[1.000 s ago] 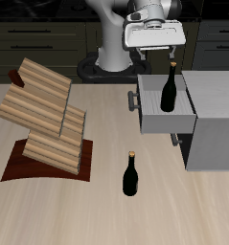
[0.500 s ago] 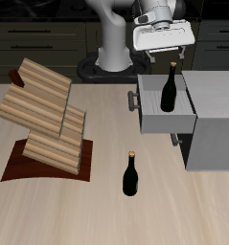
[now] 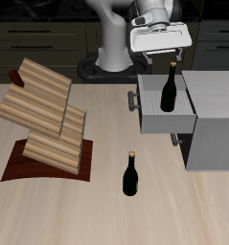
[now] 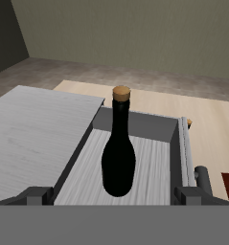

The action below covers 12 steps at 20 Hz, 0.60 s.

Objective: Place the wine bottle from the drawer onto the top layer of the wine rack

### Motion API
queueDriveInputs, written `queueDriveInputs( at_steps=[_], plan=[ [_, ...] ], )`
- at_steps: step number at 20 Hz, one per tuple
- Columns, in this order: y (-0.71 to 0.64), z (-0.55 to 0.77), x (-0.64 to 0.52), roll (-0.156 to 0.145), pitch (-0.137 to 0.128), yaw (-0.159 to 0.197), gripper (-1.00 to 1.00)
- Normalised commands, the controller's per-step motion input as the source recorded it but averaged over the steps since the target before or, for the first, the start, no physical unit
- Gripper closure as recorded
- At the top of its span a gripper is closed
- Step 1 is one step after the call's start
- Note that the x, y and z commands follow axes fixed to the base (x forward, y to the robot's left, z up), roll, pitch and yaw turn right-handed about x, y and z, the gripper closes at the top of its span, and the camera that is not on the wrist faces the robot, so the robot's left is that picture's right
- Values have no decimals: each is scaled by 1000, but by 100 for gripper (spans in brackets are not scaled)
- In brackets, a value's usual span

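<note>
**A:** How is the claw (image 3: 162, 59) set?

**B:** Spread wide, with nothing between its fingers. It hangs above the drawer (image 3: 167, 107), apart from the wine bottle (image 3: 170, 89). From the wrist camera, a fingertip (image 4: 36, 196) shows on either side of the bottle (image 4: 119, 148), clear of the glass.

**A:** Any label or writing to read?

**B:** None I can make out. The glass looks plain near-black, with a small gold cap (image 4: 120, 93).

**A:** Which way does it point?

**B:** Its long axis is vertical: it stands upright inside the open drawer, cap uppermost, neck rising above the drawer's walls.

**A:** What else is there?

**B:** A second dark bottle (image 3: 130, 175) stands upright on the bench (image 3: 106, 215) outside the drawer. The wine rack's top layer (image 3: 45, 78) is well apart from the drawer, tilted, with nothing on it.
</note>
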Motion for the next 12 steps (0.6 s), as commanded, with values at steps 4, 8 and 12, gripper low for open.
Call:
queueDriveInputs(
  at_steps=[4,8,12],
  plan=[
    [-62,-49,167,-12,3,-9,-100],
    [-8,-67,80,18,11,18,-100],
    [-46,-29,167,-15,8,-19,-100]
  ],
)
